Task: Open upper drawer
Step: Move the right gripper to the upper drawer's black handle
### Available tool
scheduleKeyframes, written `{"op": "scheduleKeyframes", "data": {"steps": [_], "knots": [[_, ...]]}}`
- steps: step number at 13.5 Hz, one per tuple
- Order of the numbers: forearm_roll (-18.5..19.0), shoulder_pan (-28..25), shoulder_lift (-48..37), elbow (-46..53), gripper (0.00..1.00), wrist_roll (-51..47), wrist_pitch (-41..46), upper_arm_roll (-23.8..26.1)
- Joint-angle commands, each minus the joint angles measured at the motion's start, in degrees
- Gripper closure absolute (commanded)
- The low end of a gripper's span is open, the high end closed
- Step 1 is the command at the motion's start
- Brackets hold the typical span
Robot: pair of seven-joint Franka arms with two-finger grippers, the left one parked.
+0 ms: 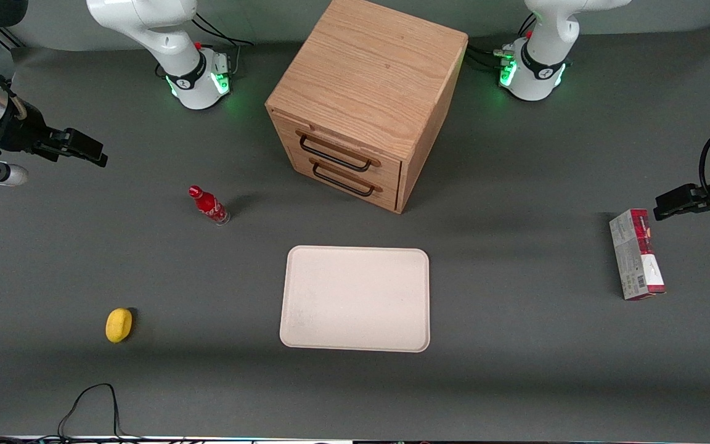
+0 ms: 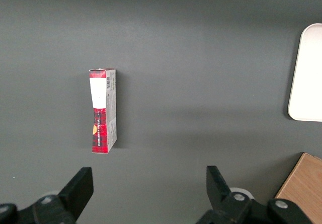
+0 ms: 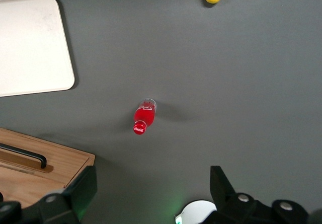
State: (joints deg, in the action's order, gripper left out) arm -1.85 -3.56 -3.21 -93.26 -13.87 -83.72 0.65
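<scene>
End effector (image 1: 77,146) hangs open, apart from upper drawer (image 1: 338,154).

Wooden cabinet (image 1: 367,98) near the table's robot-side edge, upper drawer (image 1: 338,152) shut above the lower drawer (image 1: 346,179), gripper (image 1: 77,147) high at the working arm's end, fingers spread, tray (image 1: 355,298) mid-table, red bottle (image 1: 209,205) upright, yellow fruit (image 1: 118,324), carton (image 1: 636,254) toward the parked arm's end.

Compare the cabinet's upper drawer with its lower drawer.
The upper drawer sits directly under the cabinet top; the lower drawer sits beneath it, next to the table. Both are shut, light oak, each with a long black wire handle. The gripper hangs open toward the working arm's end, touching neither.
</scene>
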Motion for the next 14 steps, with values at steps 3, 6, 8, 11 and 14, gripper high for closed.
{"op": "scheduleKeyframes", "data": {"steps": [3,6,8,11,14], "knots": [[0.6,-0.7,0.2,0.8,0.0,1.0,-0.3,-0.5],[-0.6,-1.2,3.3,4.6,0.0,0.0,-0.4,2.9],[-1.0,-1.3,5.4,7.0,0.0,-0.3,-0.4,9.9],[-1.0,-1.2,13.1,13.0,0.0,3.0,-0.5,19.9],[-0.8,-1.2,18.4,17.1,0.0,18.3,-0.7,29.0]]}}
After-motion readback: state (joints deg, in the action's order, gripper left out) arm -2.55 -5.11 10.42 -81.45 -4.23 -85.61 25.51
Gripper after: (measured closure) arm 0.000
